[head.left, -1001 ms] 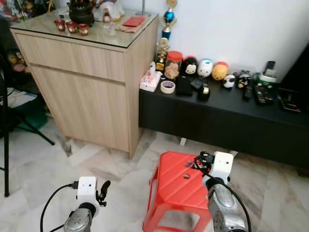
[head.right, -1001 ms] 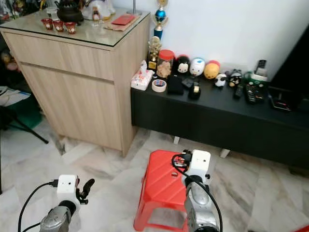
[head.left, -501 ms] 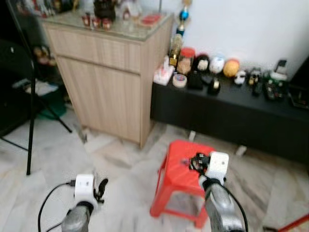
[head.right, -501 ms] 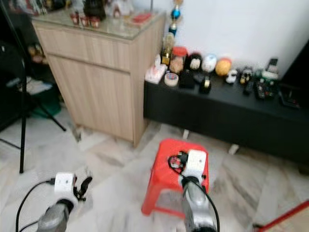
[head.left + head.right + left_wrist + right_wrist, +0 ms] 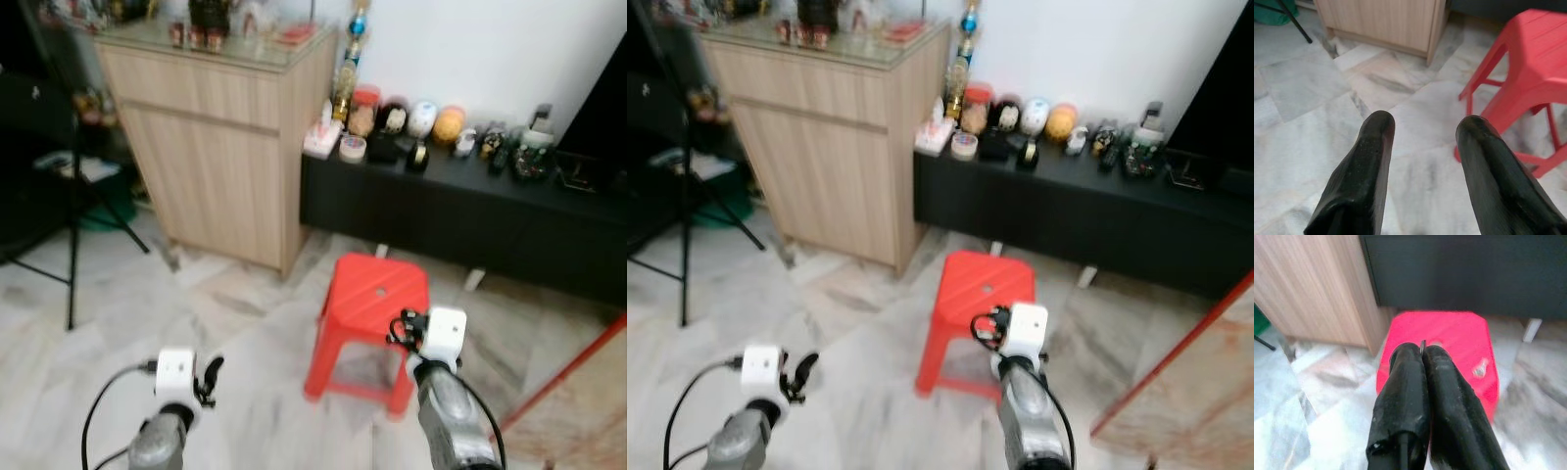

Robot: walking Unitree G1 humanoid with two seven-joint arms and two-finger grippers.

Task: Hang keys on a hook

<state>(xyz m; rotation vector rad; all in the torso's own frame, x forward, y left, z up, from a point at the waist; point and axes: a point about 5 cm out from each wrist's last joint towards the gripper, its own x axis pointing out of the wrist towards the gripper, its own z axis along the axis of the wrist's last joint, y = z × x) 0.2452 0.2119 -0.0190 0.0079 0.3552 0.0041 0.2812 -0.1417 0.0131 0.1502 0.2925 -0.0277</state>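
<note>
My right gripper (image 5: 400, 328) is shut, and a thin metal ring of the keys (image 5: 1422, 343) sticks out between its pressed fingertips (image 5: 1409, 355). It hovers in front of the near right corner of a red plastic stool (image 5: 370, 290), which stands on the marble floor with a small hole in its seat (image 5: 1480, 368). My left gripper (image 5: 1425, 129) is open and holds nothing. It hangs low over the floor to the left of the stool (image 5: 1528, 73).
A light wooden cabinet (image 5: 225, 147) stands behind the stool at the left. A low black bench (image 5: 470, 211) carrying toys and small items runs along the wall. A black folding chair is at the far left, and a red-edged slab (image 5: 1176, 382) at the near right.
The camera has pulled back and turned, so the stool and furniture look farther away. My right gripper, still shut on the keys, has gone from above the stool's seat to its near corner.
</note>
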